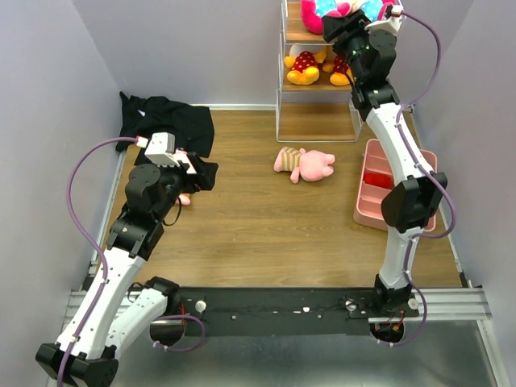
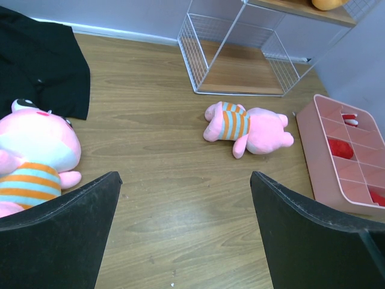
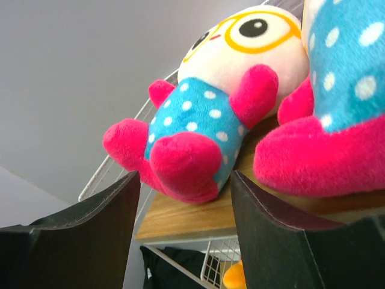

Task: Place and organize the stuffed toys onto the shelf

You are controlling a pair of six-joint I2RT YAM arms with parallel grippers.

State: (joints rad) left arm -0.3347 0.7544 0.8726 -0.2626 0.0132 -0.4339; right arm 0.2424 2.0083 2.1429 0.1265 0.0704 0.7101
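1. Pink plush lies on the worktop in two places. One striped pink toy sits at the left edge of the left wrist view, just beside the left finger and next to the black cloth.
2. Left end effector: its fingers are spread wide with nothing between them. It points toward the far right of the scene, so this toy lies off its left side, outside the gap.
3. A second striped pink toy lies near the middle of the worktop, to the right of the left end effector and just in front of the shelf. Its long axis runs left to right, with the head toward the right.
4. Right end effector: its fingers are spread and hold nothing. It is raised at the top board beside the two blue-dotted toys. The yellow toys occupy the middle board, and the bottom board is bare.
5. Judgement: the left arm is nearer to both pink toys.
   - For the toy beside it, the wrist must swing left to centre the gap over the toy.
   - For the middle toy, the fingers should close across the left-right axis.
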